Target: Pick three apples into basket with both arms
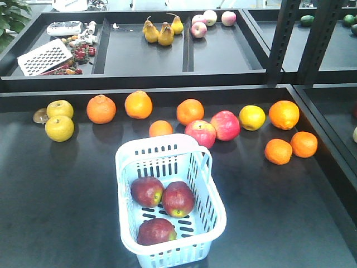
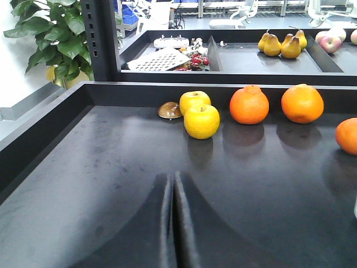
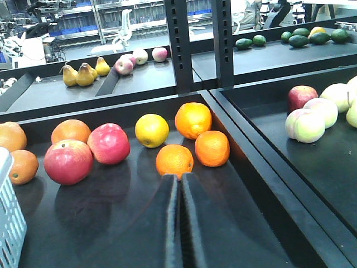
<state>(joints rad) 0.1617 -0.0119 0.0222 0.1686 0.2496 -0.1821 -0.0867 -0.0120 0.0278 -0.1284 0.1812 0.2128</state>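
Three dark red apples [image 1: 162,209] lie inside the basket [image 1: 128,167]. Left gripper [image 2: 173,223] and right gripper [image 3: 179,223] both clenched, empty, clear of the fruit. Risk: right gripper sweeping forward nudges the orange [image 3: 174,161] just ahead, or clips the basket at its left

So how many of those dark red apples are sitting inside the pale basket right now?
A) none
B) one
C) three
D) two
C: the front view shows three dark red apples lying on the slotted bottom of the basket, while the two brighter pinkish-red apples sit outside it on the table.
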